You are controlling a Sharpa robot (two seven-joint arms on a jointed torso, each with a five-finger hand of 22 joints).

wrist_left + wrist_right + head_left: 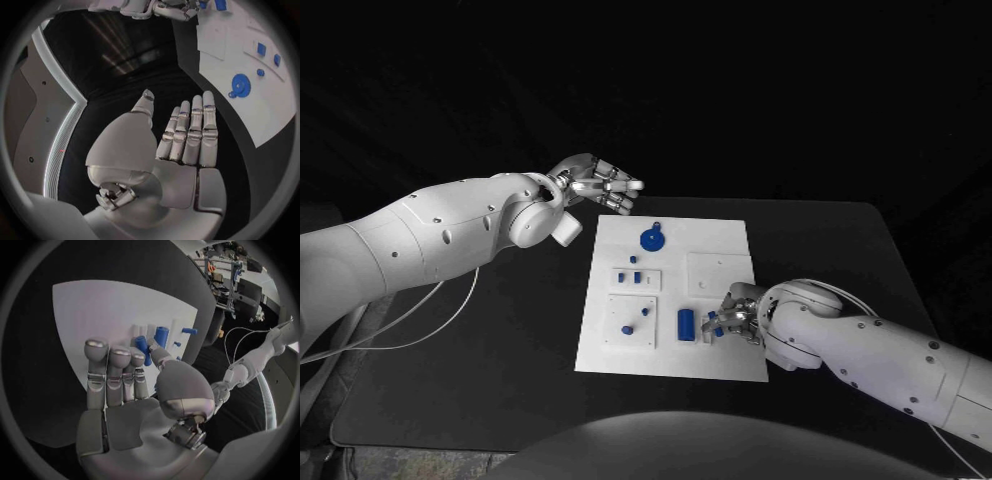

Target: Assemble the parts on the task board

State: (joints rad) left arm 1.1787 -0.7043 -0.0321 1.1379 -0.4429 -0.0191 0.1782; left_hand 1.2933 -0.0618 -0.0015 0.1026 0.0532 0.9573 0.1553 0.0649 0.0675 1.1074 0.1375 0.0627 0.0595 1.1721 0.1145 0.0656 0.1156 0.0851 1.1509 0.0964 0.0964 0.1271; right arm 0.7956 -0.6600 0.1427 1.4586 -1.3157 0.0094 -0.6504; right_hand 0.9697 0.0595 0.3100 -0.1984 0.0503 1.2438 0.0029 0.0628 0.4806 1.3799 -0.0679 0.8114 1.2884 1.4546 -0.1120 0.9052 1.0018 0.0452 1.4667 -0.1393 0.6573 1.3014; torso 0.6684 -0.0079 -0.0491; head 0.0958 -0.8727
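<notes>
The task board (718, 262) lies flat in the middle of the black worktop (848, 250), a white plate with small blue parts on it. A round blue disc with a short tab (652, 238) sits toward the far end; a blue cylinder (687, 324) lies toward the near end, with a small blue peg (629, 328) in a square panel beside it.

The right hand (737, 318) hovers low over the near right part of the board, fingers bent, with thumb and finger closed on another blue cylinder (142, 347). That cylinder is held between them. The left hand (600, 184) is raised beyond the far left corner of the board, fingers straight and close together, palm empty.

The parts look like small rigid plastic pieces: light, stiff, smooth and probably prone to rolling or slipping under metal fingertips. The cylinder is best pinched across its middle, thumb against a finger; the disc looks easiest to take by its tab or rim.
</notes>
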